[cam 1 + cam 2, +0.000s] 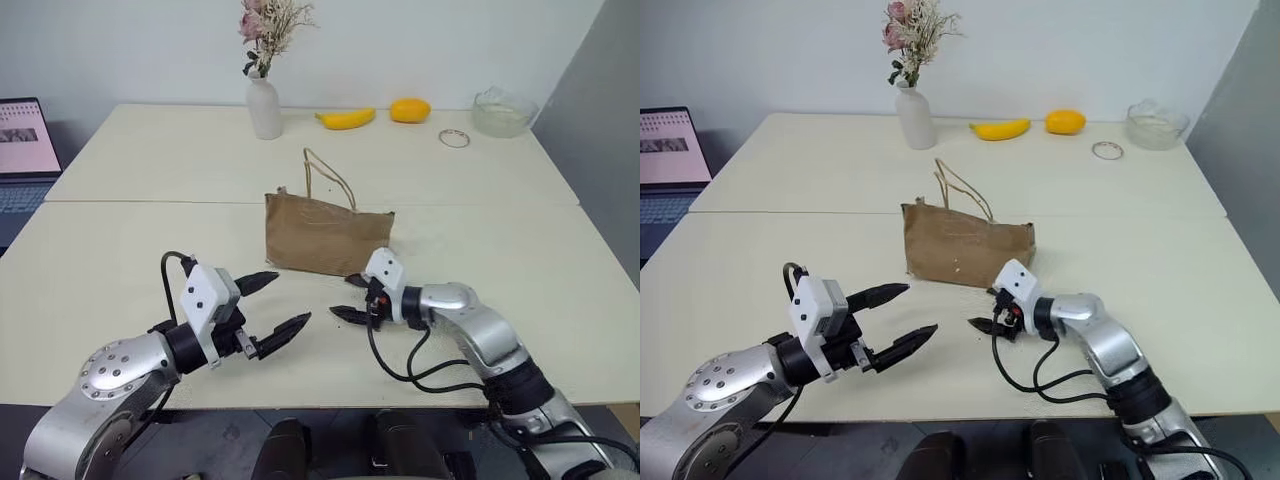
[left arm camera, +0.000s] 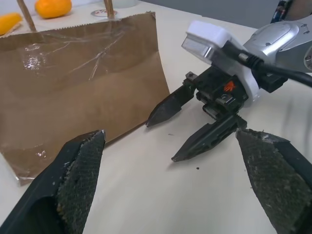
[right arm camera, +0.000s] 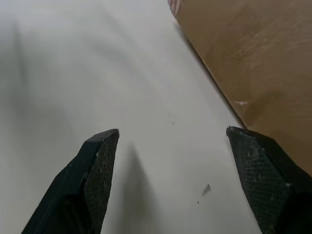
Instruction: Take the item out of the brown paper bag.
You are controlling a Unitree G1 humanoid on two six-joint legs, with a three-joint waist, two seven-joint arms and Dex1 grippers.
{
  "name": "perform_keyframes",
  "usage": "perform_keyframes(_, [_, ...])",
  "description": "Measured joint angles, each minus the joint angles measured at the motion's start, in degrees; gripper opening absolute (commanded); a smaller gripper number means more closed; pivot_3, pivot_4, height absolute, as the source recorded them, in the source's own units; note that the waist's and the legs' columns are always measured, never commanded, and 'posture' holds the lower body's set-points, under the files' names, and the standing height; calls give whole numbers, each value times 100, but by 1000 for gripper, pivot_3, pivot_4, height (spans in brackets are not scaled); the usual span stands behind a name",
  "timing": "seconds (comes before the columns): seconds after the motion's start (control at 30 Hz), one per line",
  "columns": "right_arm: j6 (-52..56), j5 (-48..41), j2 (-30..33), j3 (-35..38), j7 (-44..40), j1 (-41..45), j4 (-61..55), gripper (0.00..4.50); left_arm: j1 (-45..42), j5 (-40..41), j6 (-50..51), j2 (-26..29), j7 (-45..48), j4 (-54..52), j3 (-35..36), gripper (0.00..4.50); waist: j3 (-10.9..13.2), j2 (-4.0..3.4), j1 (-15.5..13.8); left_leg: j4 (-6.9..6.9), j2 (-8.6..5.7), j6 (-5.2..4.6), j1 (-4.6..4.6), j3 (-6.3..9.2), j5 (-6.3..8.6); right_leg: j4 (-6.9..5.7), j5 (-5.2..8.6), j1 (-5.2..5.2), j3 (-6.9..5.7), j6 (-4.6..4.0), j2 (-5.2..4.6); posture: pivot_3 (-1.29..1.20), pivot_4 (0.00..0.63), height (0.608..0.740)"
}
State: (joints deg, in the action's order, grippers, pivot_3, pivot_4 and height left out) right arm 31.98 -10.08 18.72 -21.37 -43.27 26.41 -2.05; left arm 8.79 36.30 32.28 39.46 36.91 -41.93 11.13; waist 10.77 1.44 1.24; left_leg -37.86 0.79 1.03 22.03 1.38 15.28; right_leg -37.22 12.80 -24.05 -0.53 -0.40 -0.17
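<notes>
A crinkled, flat brown paper bag with thin tan string handles stands near the middle of the pale, matte desk. The right gripper, black tapered fingers partly open and empty, rests low just beside the bag's front lower corner. The left gripper, textured pads wide apart, hovers nearer the desk's front edge. A curved yellow banana, a rounded orange fruit and a white vase lie along the far edge.
</notes>
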Motion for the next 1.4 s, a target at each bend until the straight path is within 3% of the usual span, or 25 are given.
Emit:
perform_keyframes(0.57, [-798, 486, -614, 87, 475, 624, 1180, 3688, 56, -25, -14, -1, -13, -28, 39, 4500, 0, 0, 28, 0, 1, 0, -7, -3, 0, -8, -1, 0, 4, 0, 0, 0, 150, 740])
perform_keyframes(0.67, [-1050, 685, -523, -8, 444, 684, 1298, 3688, 47, -40, -15, -1, -6, -28, 38, 4500, 0, 0, 26, 0, 0, 0, -7, -3, 0, -8, -1, 1, 3, 0, 0, 0, 150, 740])
perform_keyframes(0.83, [-855, 597, 73, -111, -361, 622, 993, 3688, -23, -60, -16, -2, -7, -27, 36, 4500, -1, 1, 8, 0, -3, 0, -3, -4, 0, -1, -1, 3, 3, 1, 0, 0, 150, 740])
perform_keyframes(1.4, [-930, 663, -180, 228, -14, 887, 1575, 3688, -73, -115, -18, -18, 12, -25, 31, 4500, 0, 0, 31, 0, 0, 0, -6, -4, 0, -8, -2, 0, 5, 1, 0, 0, 150, 740])
